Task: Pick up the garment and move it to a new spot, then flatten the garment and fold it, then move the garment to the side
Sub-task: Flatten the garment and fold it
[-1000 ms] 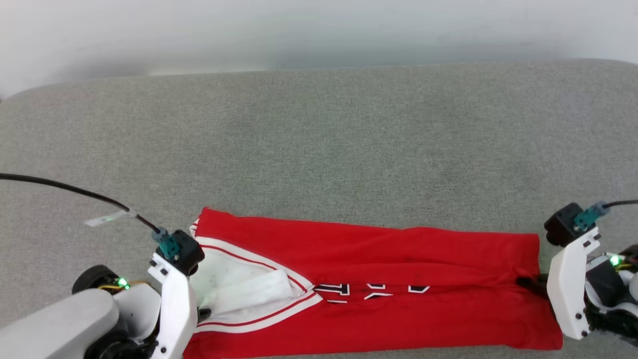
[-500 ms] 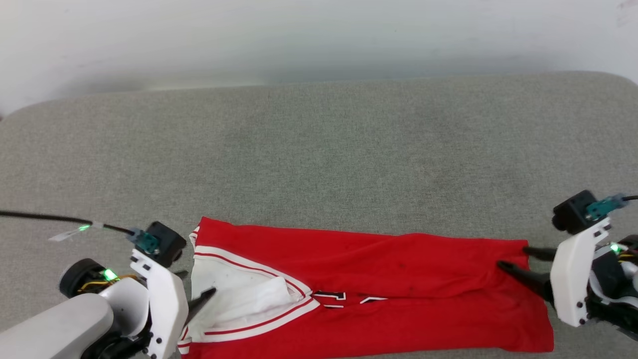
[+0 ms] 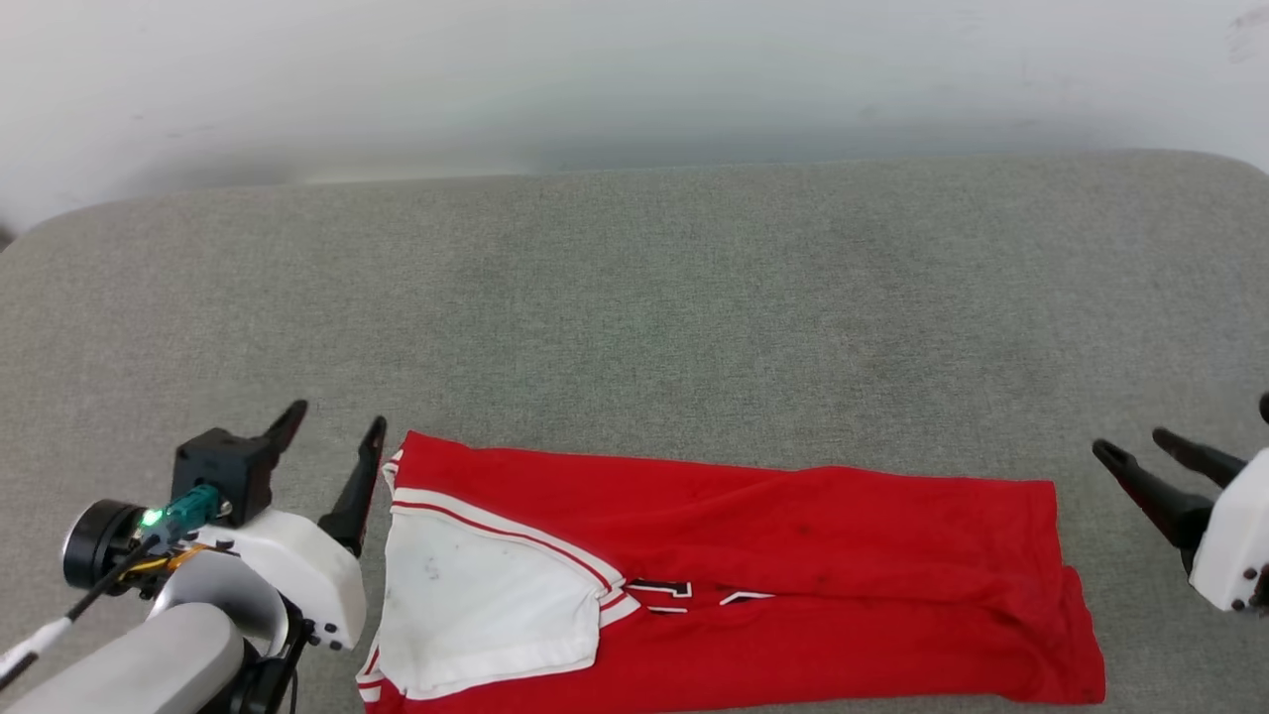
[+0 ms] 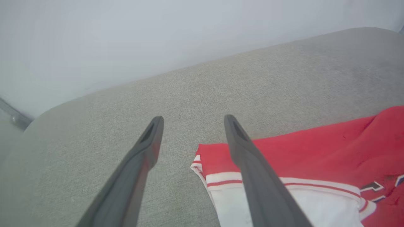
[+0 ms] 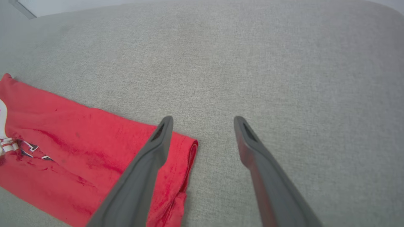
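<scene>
On the near part of a grey cloth-covered surface (image 3: 634, 297), the garment (image 3: 773, 535) lies folded into a long band running from left to right, its near edge cut off by the bottom of the head view. Its left end shows a white sleeve (image 3: 476, 605) edged with white-red striped trim (image 3: 516, 540). The rest is red, and bits of black, white-outlined lettering (image 3: 662, 590) peek out along a fold near the middle. At the right end the layers do not quite match, the lower one sticking out a little further. The left tool (image 3: 337, 416) sits just beside the garment's left end, its two dark fingers (image 4: 252, 176) spread wide with nothing between them. In the left wrist view the right-hand finger crosses in front of the garment's far left corner, and whether it touches the cloth cannot be told. The right tool (image 3: 1130, 442) stands off the right end, near but apart, with bare surface between it and the cloth; it too is spread wide and empty. In the right wrist view one of its fingers (image 5: 148, 164) passes in front of the folded red end. Behind the surface rises a plain pale wall (image 3: 595, 79).
</scene>
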